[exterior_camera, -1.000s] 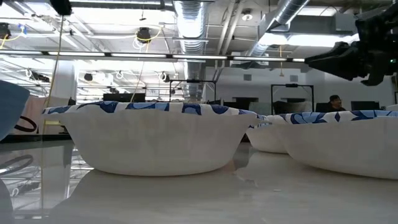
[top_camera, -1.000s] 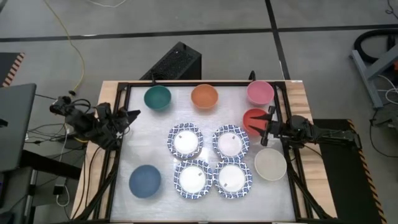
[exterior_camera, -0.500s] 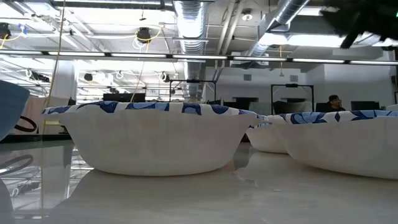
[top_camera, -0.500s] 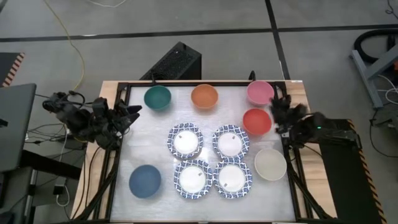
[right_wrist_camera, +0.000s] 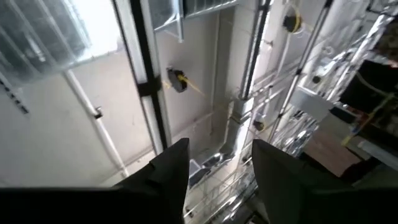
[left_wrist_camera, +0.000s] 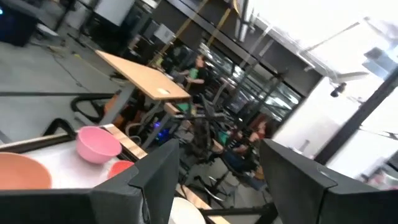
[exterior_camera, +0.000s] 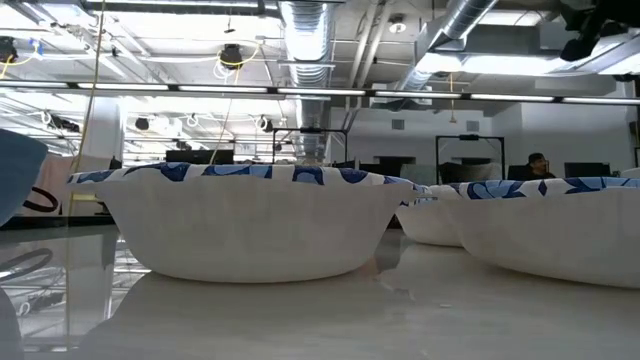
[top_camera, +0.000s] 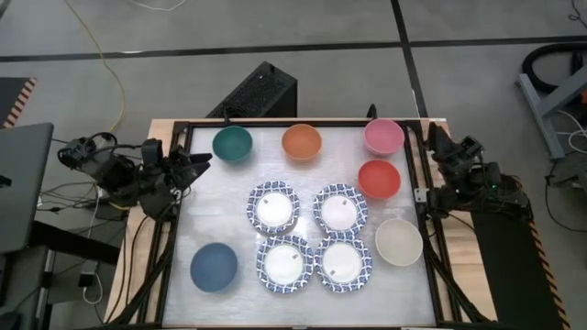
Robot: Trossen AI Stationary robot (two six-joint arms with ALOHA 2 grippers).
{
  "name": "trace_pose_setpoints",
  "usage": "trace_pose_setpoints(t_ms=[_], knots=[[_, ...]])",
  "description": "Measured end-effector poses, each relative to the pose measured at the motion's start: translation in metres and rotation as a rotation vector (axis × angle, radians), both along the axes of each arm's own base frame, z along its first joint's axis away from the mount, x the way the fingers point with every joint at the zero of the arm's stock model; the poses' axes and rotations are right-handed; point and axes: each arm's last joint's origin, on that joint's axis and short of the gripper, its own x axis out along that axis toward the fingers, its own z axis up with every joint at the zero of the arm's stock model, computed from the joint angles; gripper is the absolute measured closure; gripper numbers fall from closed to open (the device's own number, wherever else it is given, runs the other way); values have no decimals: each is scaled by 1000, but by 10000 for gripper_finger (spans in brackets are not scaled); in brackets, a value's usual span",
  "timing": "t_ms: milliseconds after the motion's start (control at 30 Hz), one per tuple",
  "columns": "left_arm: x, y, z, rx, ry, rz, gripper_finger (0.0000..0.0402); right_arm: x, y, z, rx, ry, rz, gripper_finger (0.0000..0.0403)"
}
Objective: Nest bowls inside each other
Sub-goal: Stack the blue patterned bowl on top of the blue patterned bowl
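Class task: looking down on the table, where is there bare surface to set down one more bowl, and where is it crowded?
Bare: between the teal bowl and dark blue bowl, along the table's left edge. Crowded: the four blue-rimmed bowls mid-table, and the red bowl and cream bowl beside them.

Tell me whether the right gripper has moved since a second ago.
Yes. In the high view the right gripper has pulled off the red bowl, outward past the table's right rail.

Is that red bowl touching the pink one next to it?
Apart. The high view shows a clear strip of bare table between the red bowl and the pink bowl, their rims not meeting.
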Motion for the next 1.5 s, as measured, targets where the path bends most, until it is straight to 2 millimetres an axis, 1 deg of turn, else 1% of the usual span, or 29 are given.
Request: trace_pose_setpoints(t_ms=[33, 133, 267, 333, 467, 633, 800, 900, 967, 1100, 1167, 1233, 1333, 1400, 1500], knots=[[1, 0, -1, 5, 2, -18, 189, -1, -1, 0, 26, -16, -2, 207], [4, -1, -2, 15, 8, -52, 189, 0, 0, 0, 70, -77, 76, 207], [6, 1, -4, 26, 19, -51, 189, 6, 2, 1, -6, -38, 156, 207], [6, 3, -4, 28, 24, -36, 189, 11, 2, 5, -17, 2, 194, 207], [7, 6, -4, 33, 25, -32, 189, 28, 2, 20, 1, 163, 260, 207], [9, 5, -5, 37, 12, -139, 189, 60, 8, 48, -10, 433, 420, 207], [12, 4, -12, 18, 63, -252, 190, 92, 23, 74, 17, 680, 641, 207], [13, 4, -18, 14, 124, -279, 190, 112, 34, 83, 26, 815, 718, 207], [14, 5, -21, 26, 152, -292, 190, 127, 42, 87, 41, 893, 740, 207], [14, 8, -24, 44, 189, -317, 190, 155, 58, 85, 74, 1038, 789, 207], [12, 10, -26, 53, 209, -341, 190, 170, 67, 78, 88, 1122, 807, 207], [5, 13, -23, 72, 260, -359, 190, 182, 75, 73, 89, 1186, 817, 207], [-9, 20, -9, 86, 355, -344, 190, 202, 88, 62, 81, 1296, 828, 207], [-16, 23, 1, 116, 408, -312, 190, 215, 98, 54, 26, 1378, 827, 207], [-25, 27, 18, 174, 436, -272, 190, 232, 111, 44, -86, 1520, 816, 207]])
